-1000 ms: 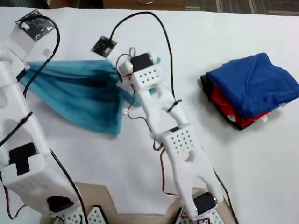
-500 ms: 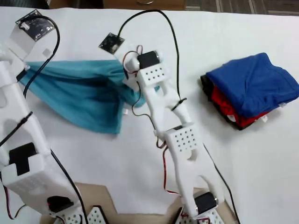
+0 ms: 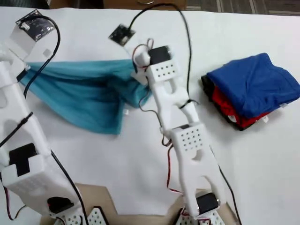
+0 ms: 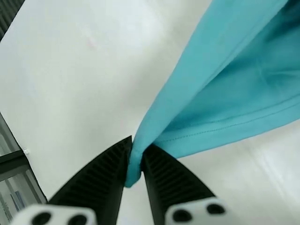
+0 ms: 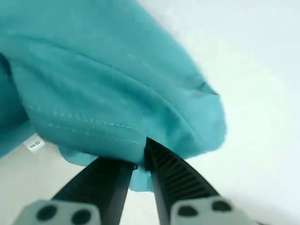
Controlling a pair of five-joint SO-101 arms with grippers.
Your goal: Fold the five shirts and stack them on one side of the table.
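A teal shirt (image 3: 84,91) lies between both arms, mostly on the white table (image 3: 140,154). My left gripper (image 4: 134,161) is shut on one bunched corner of the teal shirt (image 4: 225,84) at the far left. My right gripper (image 5: 139,164) is shut on the hem of the teal shirt (image 5: 103,89) near the table's middle, under the right arm's wrist (image 3: 157,65). A stack of folded shirts sits at the right side, with a blue shirt (image 3: 255,84) on top, a red one (image 3: 224,104) under it and a dark one at the bottom.
Black cables (image 3: 180,33) loop over the right arm. A small camera board (image 3: 121,34) sticks out beyond the right wrist, and another (image 3: 33,27) sits on the left arm. Bare white table lies between the teal shirt and the stack.
My right arm has moved to the right and a little farther back, pulling its end of the teal shirt along and stretching the cloth. The left arm has stayed in place.
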